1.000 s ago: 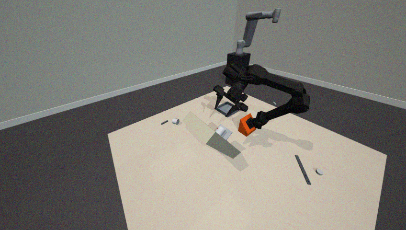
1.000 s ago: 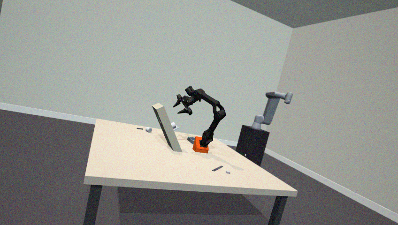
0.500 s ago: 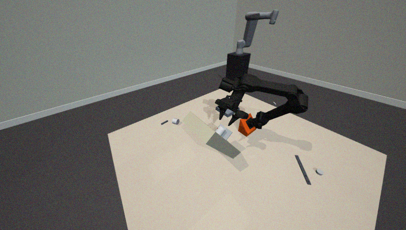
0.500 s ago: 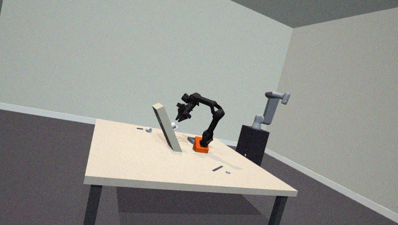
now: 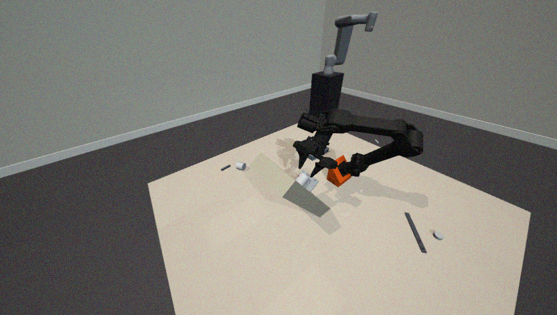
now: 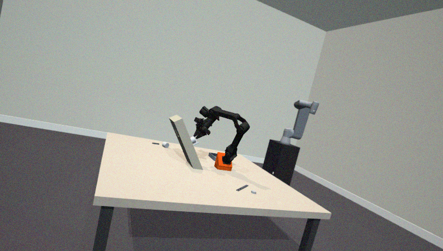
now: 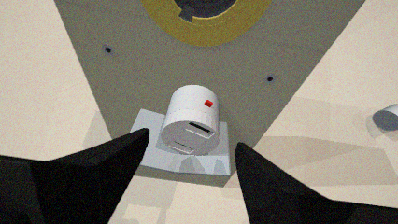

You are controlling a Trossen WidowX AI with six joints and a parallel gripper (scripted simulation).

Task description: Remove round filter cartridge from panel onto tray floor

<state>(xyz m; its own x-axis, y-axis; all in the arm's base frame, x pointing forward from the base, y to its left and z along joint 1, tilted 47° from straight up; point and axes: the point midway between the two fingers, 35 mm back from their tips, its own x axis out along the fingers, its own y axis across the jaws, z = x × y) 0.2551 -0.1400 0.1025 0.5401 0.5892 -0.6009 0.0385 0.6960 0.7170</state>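
The white round filter cartridge (image 5: 301, 178) (image 6: 194, 140) (image 7: 187, 123) has a red dot on its side and two narrow slots on the face turned toward the wrist camera. It is out of the panel and sits on the small pale tray (image 5: 312, 184) (image 7: 147, 156) fixed to the face of the tilted grey service panel (image 5: 269, 175) (image 6: 185, 143) (image 7: 140, 79). The yellow-ringed socket (image 7: 206, 30) above it is empty. My gripper (image 5: 307, 170) (image 6: 198, 135) (image 7: 193, 141) is open, with a finger on each side of the cartridge and a gap to it.
The arm's orange base (image 5: 337, 176) (image 6: 223, 162) stands beside the panel. A small white cylinder (image 5: 240, 165) (image 6: 165, 145) (image 7: 388, 117) and a short dark bar (image 5: 225, 167) lie on the table. A long dark bar (image 5: 414, 231) and a white disc (image 5: 438, 235) lie near another edge. A grey arm on a black pedestal (image 5: 326, 91) stands behind.
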